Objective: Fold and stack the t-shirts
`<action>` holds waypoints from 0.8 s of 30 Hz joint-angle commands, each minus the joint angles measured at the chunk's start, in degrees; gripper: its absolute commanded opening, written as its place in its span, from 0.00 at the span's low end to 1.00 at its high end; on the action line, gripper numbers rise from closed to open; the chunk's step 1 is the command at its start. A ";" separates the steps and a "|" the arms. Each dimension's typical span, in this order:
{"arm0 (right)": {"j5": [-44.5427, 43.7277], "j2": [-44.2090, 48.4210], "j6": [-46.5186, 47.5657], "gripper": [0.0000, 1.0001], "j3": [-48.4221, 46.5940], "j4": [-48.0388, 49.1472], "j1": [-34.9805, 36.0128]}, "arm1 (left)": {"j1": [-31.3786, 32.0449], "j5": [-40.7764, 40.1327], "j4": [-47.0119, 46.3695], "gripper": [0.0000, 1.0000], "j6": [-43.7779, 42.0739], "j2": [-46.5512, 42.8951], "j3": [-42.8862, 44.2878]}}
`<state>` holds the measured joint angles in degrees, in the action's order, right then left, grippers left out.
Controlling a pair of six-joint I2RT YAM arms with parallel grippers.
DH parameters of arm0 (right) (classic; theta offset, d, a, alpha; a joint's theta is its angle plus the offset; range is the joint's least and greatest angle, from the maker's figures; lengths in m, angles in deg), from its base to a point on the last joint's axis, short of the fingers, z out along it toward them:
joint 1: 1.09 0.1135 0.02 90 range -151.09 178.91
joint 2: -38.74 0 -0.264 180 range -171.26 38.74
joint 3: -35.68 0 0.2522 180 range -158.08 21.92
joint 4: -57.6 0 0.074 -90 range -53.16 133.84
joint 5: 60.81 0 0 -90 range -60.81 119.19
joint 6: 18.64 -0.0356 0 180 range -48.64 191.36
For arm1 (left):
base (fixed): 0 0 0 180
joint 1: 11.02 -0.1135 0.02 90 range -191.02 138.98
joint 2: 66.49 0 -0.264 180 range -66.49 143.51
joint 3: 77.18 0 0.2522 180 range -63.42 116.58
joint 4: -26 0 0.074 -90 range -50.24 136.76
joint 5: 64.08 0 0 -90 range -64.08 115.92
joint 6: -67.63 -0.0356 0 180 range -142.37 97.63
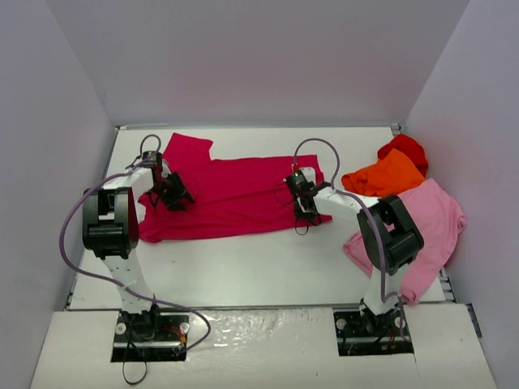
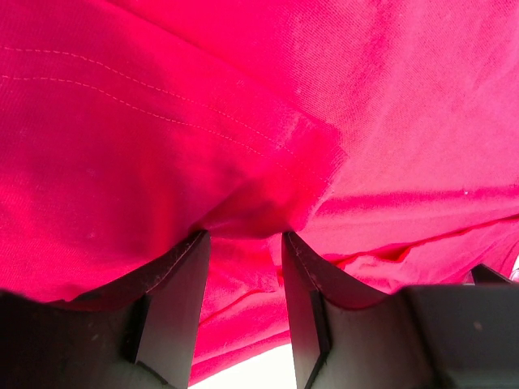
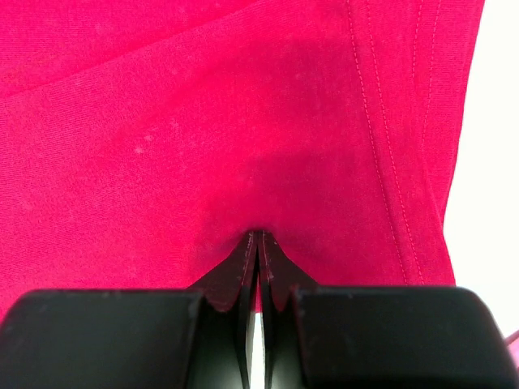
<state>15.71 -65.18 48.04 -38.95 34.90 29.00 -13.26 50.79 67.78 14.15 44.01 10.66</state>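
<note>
Now a crimson t-shirt [image 1: 235, 194] lies spread on the tabletop [image 1: 243, 263]; right pincer [image 1: 304, 212] pinched together on its right hem; left pincer [image 1: 174, 197] apart, astride a fold near its left end.

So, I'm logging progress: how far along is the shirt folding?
Nothing is stacked yet. In hand: the crimson shirt lies spread out, with the right gripper pinching it near the hem and the left gripper open at it. To do: the orange shirt, red shirt and pink shirt lie heaped, unfolded.
</note>
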 commanded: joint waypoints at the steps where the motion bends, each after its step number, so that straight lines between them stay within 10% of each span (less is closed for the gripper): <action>1: 0.31 -0.33 -0.67 0.00 6.44 -3.10 0.14 | -0.13 -4.66 2.12 0.39 -2.06 0.60 1.51; 18: -2.42 4.56 -5.00 0.00 14.58 -6.20 -0.15 | -0.66 -7.38 2.10 0.39 -2.07 -1.97 -0.22; 24: -2.19 3.30 -5.42 0.00 14.32 -6.21 -0.12 | -0.54 -6.43 -7.93 0.44 -0.19 -15.33 -5.25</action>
<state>14.07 -58.03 43.00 -28.12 42.73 29.02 -13.31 47.47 65.65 14.11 39.33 6.05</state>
